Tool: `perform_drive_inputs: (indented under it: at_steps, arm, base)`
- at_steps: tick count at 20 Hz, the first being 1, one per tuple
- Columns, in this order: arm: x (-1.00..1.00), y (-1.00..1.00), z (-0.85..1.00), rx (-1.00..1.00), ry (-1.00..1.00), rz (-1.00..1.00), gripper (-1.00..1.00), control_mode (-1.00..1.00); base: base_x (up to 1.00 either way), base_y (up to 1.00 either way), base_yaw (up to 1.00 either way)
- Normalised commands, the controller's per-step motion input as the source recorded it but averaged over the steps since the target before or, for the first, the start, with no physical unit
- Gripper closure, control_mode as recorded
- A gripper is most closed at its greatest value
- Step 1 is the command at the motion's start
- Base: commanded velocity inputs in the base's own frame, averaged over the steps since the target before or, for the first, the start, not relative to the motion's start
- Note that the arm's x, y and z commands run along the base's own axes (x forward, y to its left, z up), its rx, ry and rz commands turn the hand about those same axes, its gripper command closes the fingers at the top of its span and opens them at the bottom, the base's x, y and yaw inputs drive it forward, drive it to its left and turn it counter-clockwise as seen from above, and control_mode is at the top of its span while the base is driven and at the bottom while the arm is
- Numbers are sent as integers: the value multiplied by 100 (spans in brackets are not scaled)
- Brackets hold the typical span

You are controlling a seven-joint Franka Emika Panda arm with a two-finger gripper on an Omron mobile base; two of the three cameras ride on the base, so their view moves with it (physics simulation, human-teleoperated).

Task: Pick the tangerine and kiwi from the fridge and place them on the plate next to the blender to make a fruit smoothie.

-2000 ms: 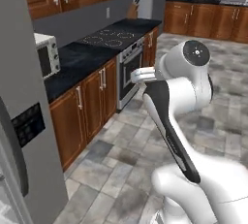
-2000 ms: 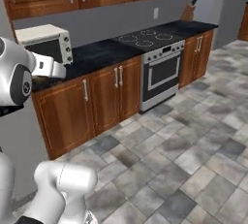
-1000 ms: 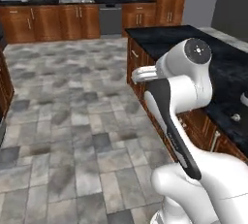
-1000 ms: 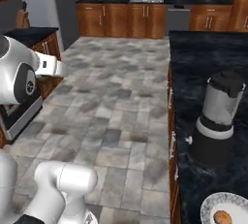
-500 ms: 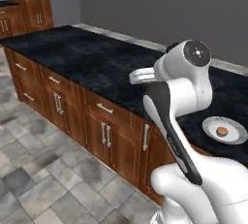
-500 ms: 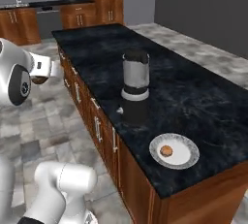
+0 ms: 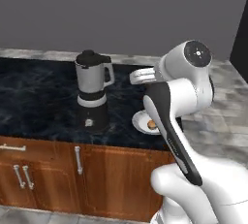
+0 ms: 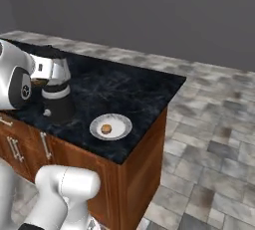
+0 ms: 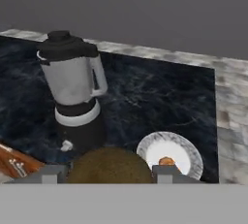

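On the dark counter [image 8: 124, 94] stand one blender [image 7: 93, 90] and one plate [image 8: 119, 122], the plate just beside the blender at about four o'clock in the hand view. One tangerine [image 8: 105, 129] lies on the plate, near its middle. One kiwi [image 9: 110, 168] sits between the two dark fingertips [image 9: 167, 171] of the gripper [image 9: 110, 173], which is clenched around it above the counter's near edge.

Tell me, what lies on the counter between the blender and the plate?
Nothing: in the right base view, only bare dark counter separates the blender from the plate, which holds the tangerine.
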Motion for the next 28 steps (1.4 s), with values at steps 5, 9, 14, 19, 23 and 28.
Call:
perform_drive_inputs:
  at_steps: [5,9,14,19,23,28]
  arm:
    - [0,0,0,0,0,0,100,100]
    - [0,0,0,0,0,0,100,100]
    - [11,0,0,0,1,0,100,-100]
    - [29,3,-19,0,33,0,100,-100]
    - [36,0,-56,0,45,0,100,-100]
    - [30,2,-72,0,19,0,100,-100]
  base:
    - [3,-1,-83]
    - [10,-1,-40]
    - [4,0,-1]
    - [0,0,0]
    - [0,0,0]
    - [0,0,0]
